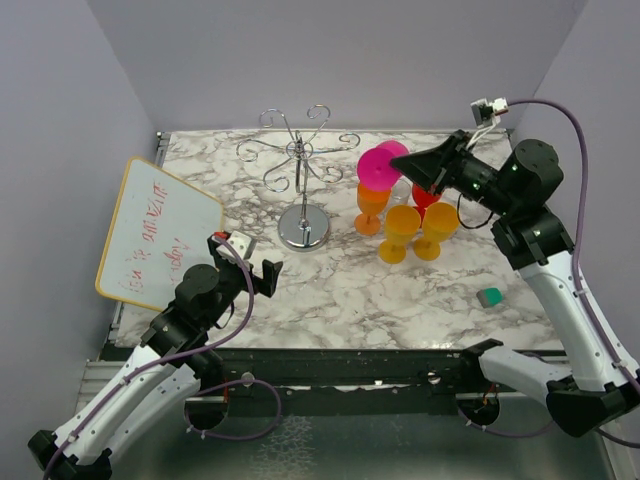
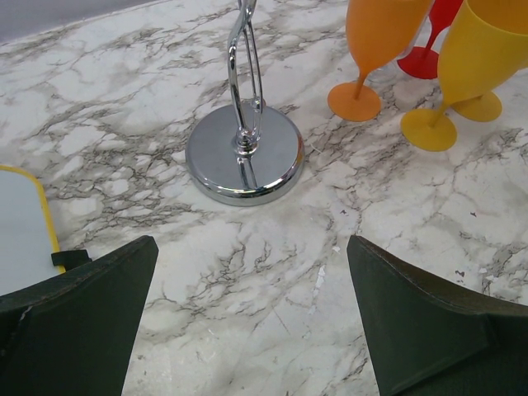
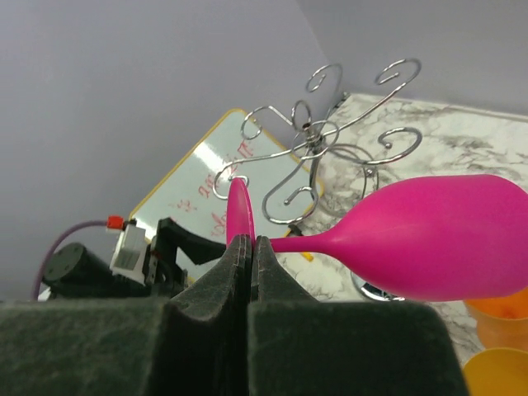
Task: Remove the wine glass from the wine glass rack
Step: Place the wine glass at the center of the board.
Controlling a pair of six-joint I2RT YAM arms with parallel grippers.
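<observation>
Over on the right side of the tabletop [image 1: 340, 295], the right pincer [image 3: 250, 243] is clamped tight on the thin stem of the pink wine glass [image 3: 429, 239], right by its foot. The glass lies on its side in the air, just right of the chrome rack [image 1: 300, 165] and, by the look of it, clear of every curled wire arm. So the lift-off step looks done, and we're into carrying and handing over! Below it stand an orange glass [image 1: 371, 207], two yellow glasses [image 1: 400, 232] and a red one, tightly bunched. The next move calls for bringing the pink glass over to the left pincer and handing it over, clear of that cluster, since a low swing could topple them. The left pincer [image 2: 252, 247] hangs near-left with its jaws wide apart, holding nothing, and faces the rack's round base.
</observation>
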